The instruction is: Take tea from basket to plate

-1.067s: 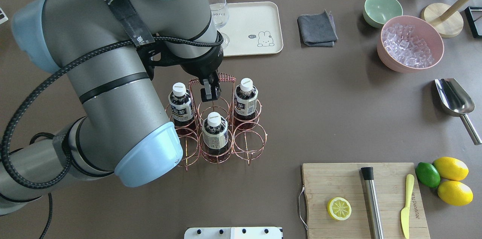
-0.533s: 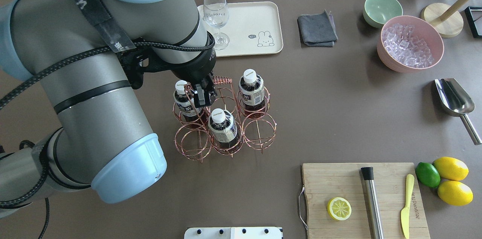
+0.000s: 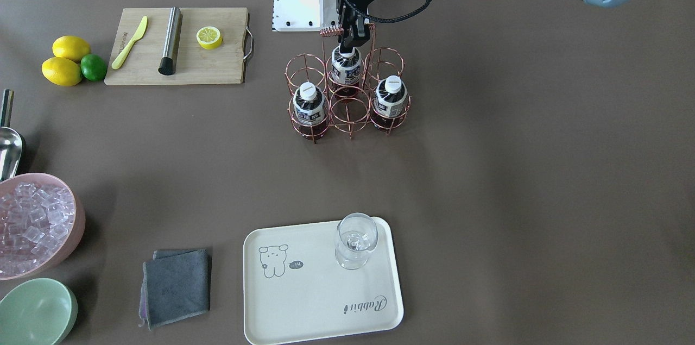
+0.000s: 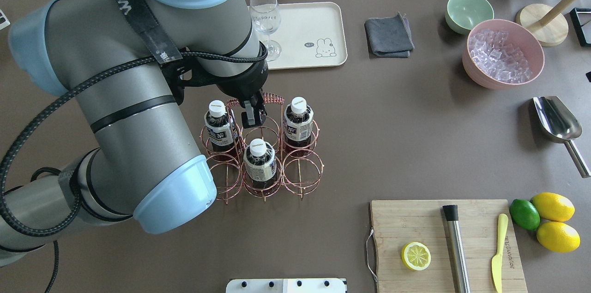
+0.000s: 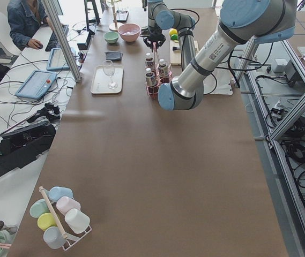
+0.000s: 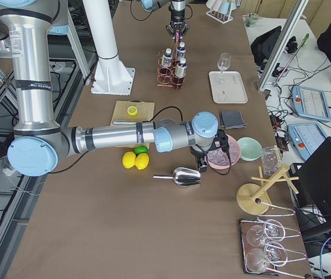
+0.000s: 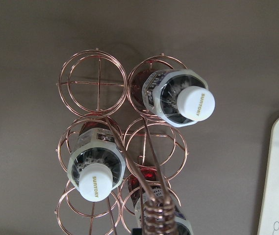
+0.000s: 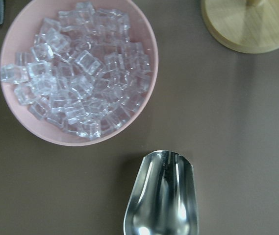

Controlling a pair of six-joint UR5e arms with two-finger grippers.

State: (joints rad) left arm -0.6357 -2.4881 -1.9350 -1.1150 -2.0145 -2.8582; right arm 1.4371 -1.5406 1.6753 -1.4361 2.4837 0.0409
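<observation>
In the overhead view the left arm's elbow [image 4: 175, 196] hides part of the near-left cell of the basket [image 4: 273, 98]. Three of its six cells hold tea: the left bottle [image 4: 216, 122] far-left, the middle bottle [image 4: 258, 159] near-middle, the right bottle [image 4: 298, 120] far-right. The left gripper [image 4: 253, 117] is clamped on the basket's handle top. Beyond the basket, the plate [image 4: 314, 20] bears one glass [image 4: 265, 18]. Well right of the basket, the right gripper [image 6: 202, 163] shows too small to tell whether it is open or closed.
</observation>
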